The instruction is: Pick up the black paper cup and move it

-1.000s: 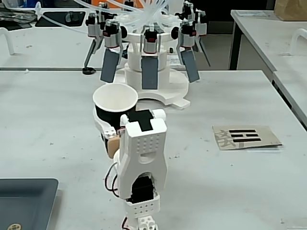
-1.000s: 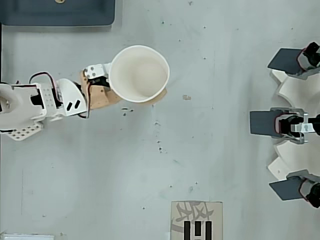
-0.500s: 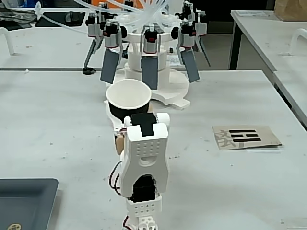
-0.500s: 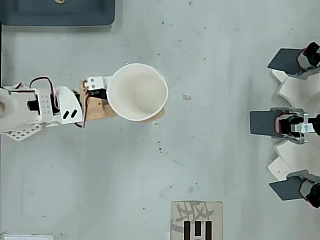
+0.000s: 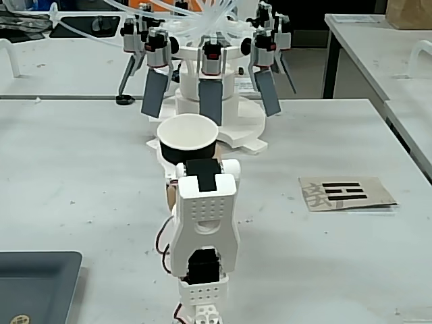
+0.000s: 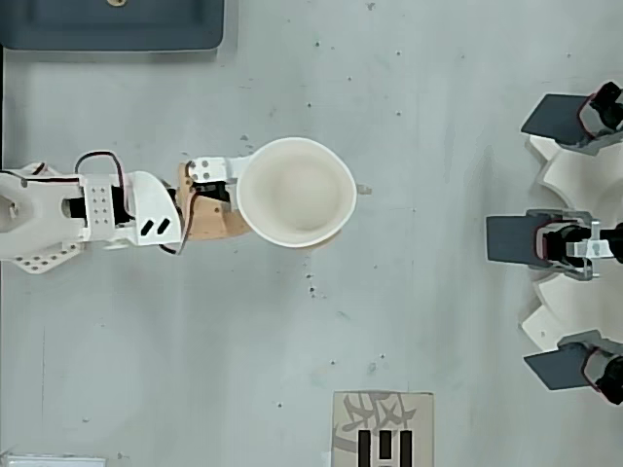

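Observation:
The black paper cup (image 5: 182,152) stands upright just beyond the white arm, its white inside (image 6: 296,191) facing up in the overhead view. My gripper (image 6: 284,197) is shut on the cup, with a white finger (image 6: 216,167) on one side and a tan finger (image 6: 209,220) on the other. In the fixed view the gripper (image 5: 181,165) is mostly hidden behind the arm's wrist block. The cup's base and the fingertips are hidden, so I cannot tell if it touches the table.
A white machine with grey paddles (image 5: 210,101) stands close behind the cup, at the right edge (image 6: 555,239) in the overhead view. A dark tray (image 5: 34,283) (image 6: 117,24) and a printed card (image 5: 345,192) (image 6: 382,430) lie on the table.
The arm has carried the cup away from its base toward the paddle machine, and rightward in the fixed view. The grip has stayed shut on it.

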Robot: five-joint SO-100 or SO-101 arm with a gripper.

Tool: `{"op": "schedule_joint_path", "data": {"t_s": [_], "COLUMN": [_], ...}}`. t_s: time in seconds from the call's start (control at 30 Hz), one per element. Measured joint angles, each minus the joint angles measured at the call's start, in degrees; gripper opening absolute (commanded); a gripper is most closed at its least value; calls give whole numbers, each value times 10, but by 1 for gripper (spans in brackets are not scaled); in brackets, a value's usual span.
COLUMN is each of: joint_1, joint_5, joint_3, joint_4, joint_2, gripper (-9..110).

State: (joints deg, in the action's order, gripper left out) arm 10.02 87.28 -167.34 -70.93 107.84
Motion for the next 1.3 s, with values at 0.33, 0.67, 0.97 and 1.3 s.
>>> {"op": "schedule_joint_path", "data": {"t_s": [0.33,0.67,0.97,1.3], "joint_1": [-27,-45,-45,-62], "joint_5": [-16,-27,-27,-27], "joint_3": [90,200,297,376], "joint_4": [105,152,187,210], "joint_2": [-1,-74,-146,-214], "gripper": [9,9,9,8]}}
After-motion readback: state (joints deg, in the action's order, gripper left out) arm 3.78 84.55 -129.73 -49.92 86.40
